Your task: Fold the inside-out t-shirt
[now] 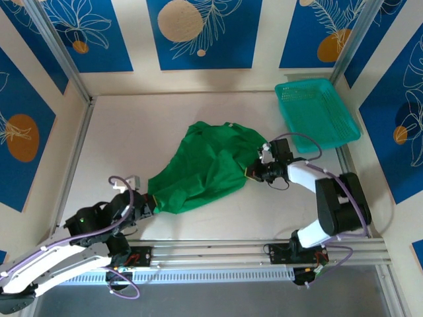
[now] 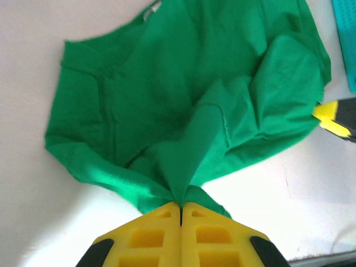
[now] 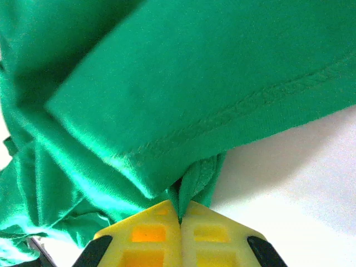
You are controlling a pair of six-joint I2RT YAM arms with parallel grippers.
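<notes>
The inside-out t-shirt (image 1: 205,168) lies bunched and wrinkled in the middle of the table, bright green, stretched between both arms. My left gripper (image 1: 151,202) is shut on its near-left corner; in the left wrist view the cloth (image 2: 189,105) fans out from the pinched yellow fingers (image 2: 161,233). My right gripper (image 1: 250,173) is shut on the shirt's right edge, where a stitched hem (image 3: 233,111) folds over the clamped yellow fingers (image 3: 150,233). A sliver of the white neck label (image 2: 150,10) shows at the collar.
A teal plastic mesh basket (image 1: 316,112) sits at the back right of the white table (image 1: 132,132). Aluminium frame rails (image 1: 73,165) border the table left and right, with a rail along the near edge.
</notes>
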